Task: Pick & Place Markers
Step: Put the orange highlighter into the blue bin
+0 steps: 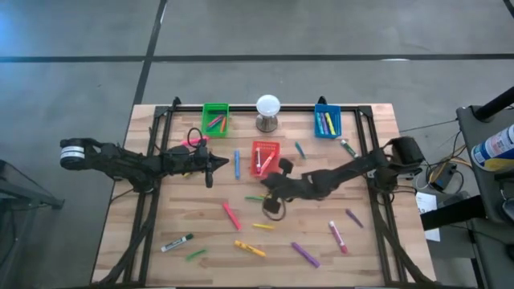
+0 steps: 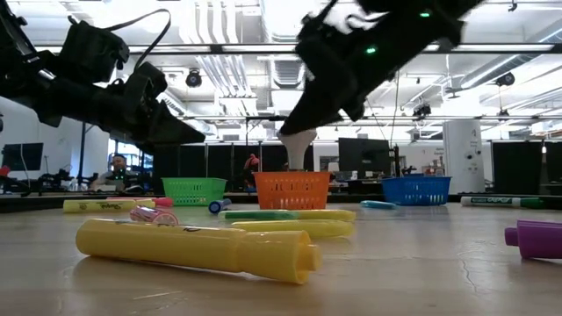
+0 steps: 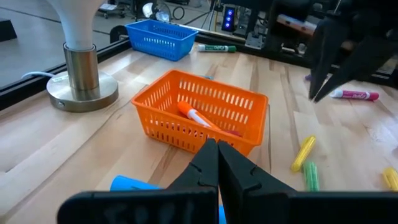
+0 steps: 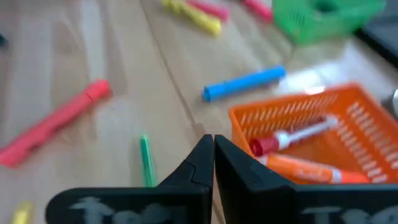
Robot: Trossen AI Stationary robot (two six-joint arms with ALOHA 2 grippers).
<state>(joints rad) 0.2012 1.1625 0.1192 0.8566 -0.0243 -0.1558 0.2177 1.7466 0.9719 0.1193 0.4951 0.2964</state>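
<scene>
You are partway through: the green bin [image 1: 215, 119] at the bench's 11 o'clock, the orange-red bin [image 1: 264, 156] near the centre and the blue bin [image 1: 327, 121] at 1 o'clock each already hold a few markers, but about a dozen are loose on the bench [image 1: 377, 241]. Your leftovers include the blue marker [image 1: 238, 164] just at 9 o'clock of the orange-red bin, a pink marker [image 1: 231, 214] at 7 o'clock of centre, a yellow marker [image 1: 250, 249] and a purple marker [image 1: 305, 254] toward 6 o'clock, the white-and-black marker [image 1: 177, 242] at 7 o'clock, and a pink-and-white marker [image 1: 338, 237] at 5 o'clock. Your left end effector [image 3: 217, 163] sits just at 9 o'clock of the orange-red bin, above the blue marker, fingers pressed together and holding nothing. Your right end effector [image 4: 213, 153] hovers just at 6 o'clock of that same bin, its fingers likewise closed tip to tip and empty, with a thin green marker [image 4: 146, 160] on the bench beside it. By my reading, neither arm is carrying anything, so the next pick is yet to start.
</scene>
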